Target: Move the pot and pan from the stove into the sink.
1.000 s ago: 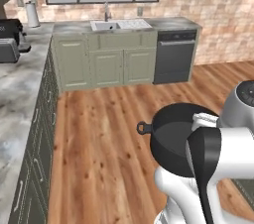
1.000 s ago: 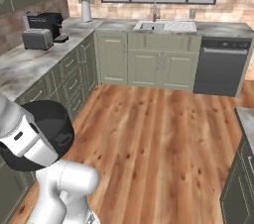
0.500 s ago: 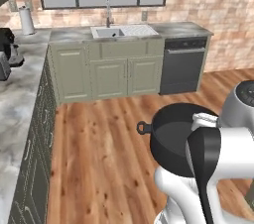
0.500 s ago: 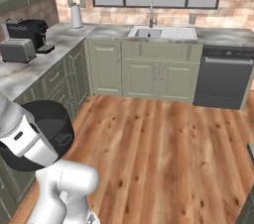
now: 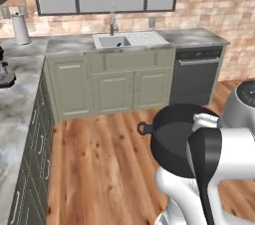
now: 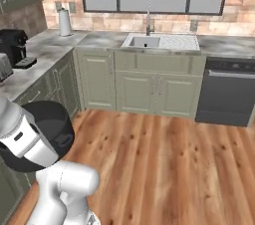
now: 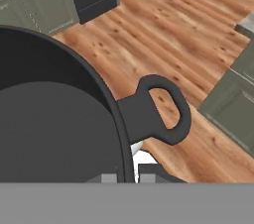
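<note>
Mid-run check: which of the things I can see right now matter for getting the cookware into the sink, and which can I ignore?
Matters:
- the pot, carried by the gripper at its rim
- the sink, ahead across the wood floor

Ignore:
- the dishwasher
- the paper towel roll
- the coffee machine
- the faucet

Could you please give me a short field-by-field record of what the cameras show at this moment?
setting: kitchen, wooden floor, brick wall
pot: black, off the floor, carried at the arm
pot handle: loop, seen close in the hand view
gripper: fingers at the pot rim; grip looks shut
sink: white, in the far counter, faucet behind it
dishwasher: dark, right of the sink cabinets
paper towel roll: upright on the counter
</note>
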